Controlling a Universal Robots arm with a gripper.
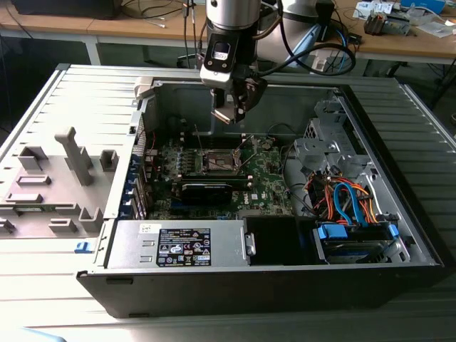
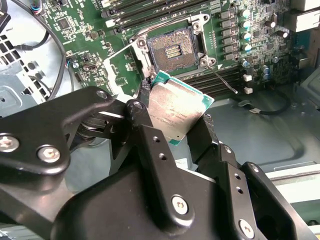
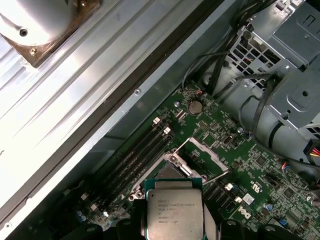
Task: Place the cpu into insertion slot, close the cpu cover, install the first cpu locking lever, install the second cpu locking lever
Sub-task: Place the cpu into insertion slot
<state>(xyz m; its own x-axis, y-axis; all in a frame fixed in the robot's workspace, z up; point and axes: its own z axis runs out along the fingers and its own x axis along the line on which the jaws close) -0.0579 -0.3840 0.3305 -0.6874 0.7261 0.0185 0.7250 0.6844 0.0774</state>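
Gripper (image 2: 172, 125): black fingers (image 2: 150, 145) clamped on two opposite edges of the cpu (image 2: 175, 107), which leaves its underside free for seating.
Cpu: hangs above the board, apart from the socket. The silvery face looks back at the wrist, the plate is tilted, and one corner leads toward the socket. It is slightly oblong, so it has a long axis.
Insertion slot (image 2: 172, 48): bare, dark centre exposed.
Cpu cover (image 2: 122, 54): stands open beside the slot, apparently to clear entry; its exact angle is hard to judge.
Locking lever (image 2: 222, 80): thin wire, unlatched.
Circuit board (image 2: 75, 30): flat inside the open case (image 1: 399, 214).
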